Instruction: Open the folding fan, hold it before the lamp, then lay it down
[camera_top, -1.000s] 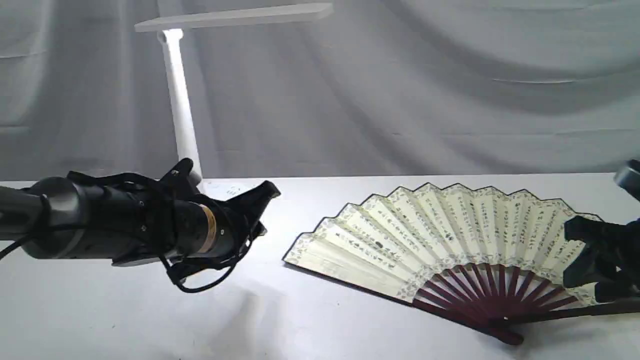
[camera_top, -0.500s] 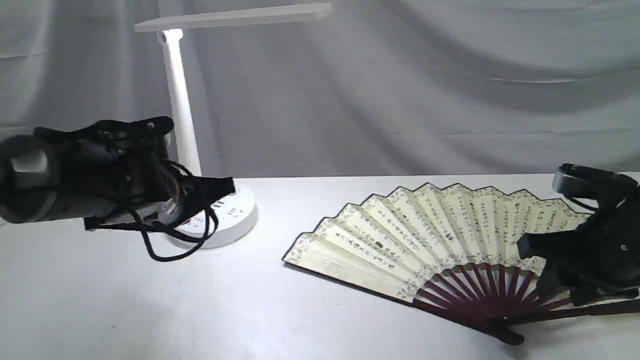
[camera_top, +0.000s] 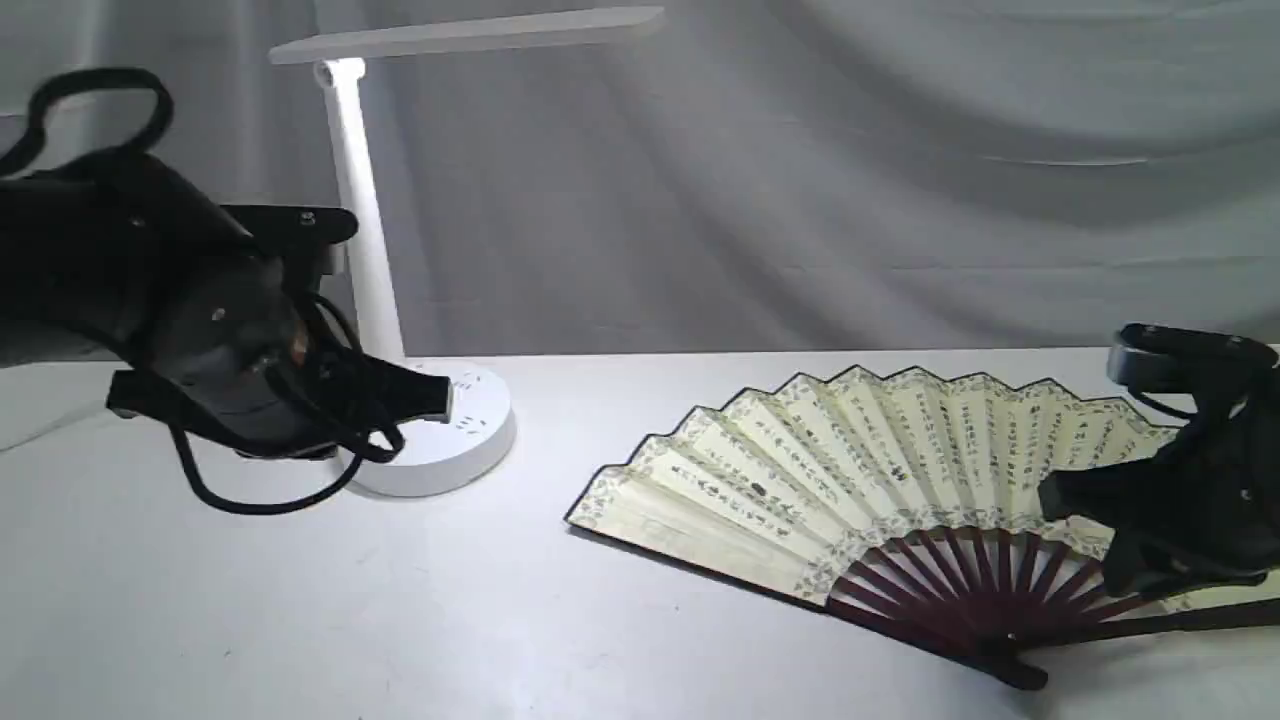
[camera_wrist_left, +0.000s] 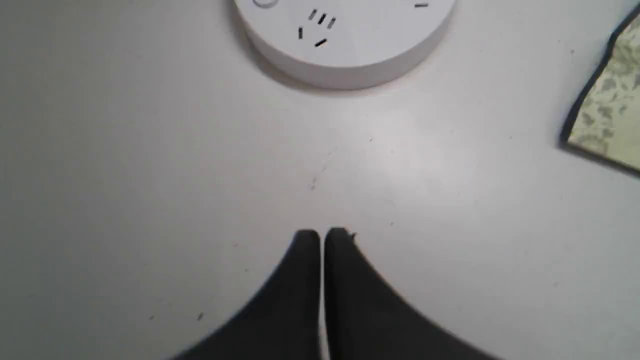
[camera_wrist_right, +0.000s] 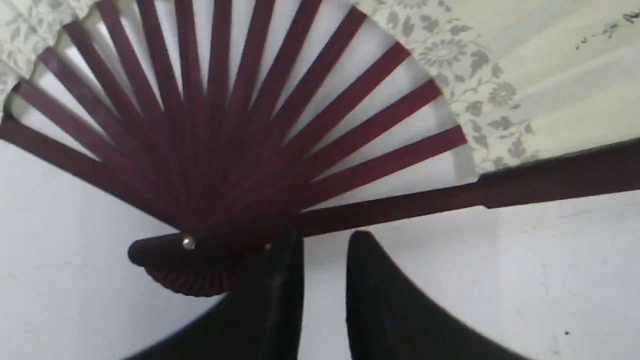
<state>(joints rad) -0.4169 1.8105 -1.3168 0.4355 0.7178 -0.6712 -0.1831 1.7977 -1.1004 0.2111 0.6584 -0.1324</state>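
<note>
The right gripper's (camera_wrist_right: 324, 237) fingers (camera_wrist_right: 372, 280) stand a narrow gap apart with nothing between them. Their tips sit just beside the fan's (camera_top: 900, 470) pivot, next to the lower guard; whether they touch the wood I cannot tell. The left gripper's (camera_wrist_left: 322, 235) fingers are pressed together and empty, hanging over bare table (camera_top: 300, 600) well apart from the fan's left tip.

The fan lies flat on the table, spread wide, script side up, with its ribs meeting at the pivot on the near edge. The lamp (camera_top: 365, 250) stands upright beyond the fan's left tip, well apart from it.

By my reading the opening is done. With the fan flat and neither gripper on it, this is either the pause before the lift or the lay-down itself.

If the lift remains, the right gripper needs to close on the ribs at the pivot, where they bunch thick. It should raise the fan without letting the pleats fold, then carry it leftward until the paper faces the lamp.
</note>
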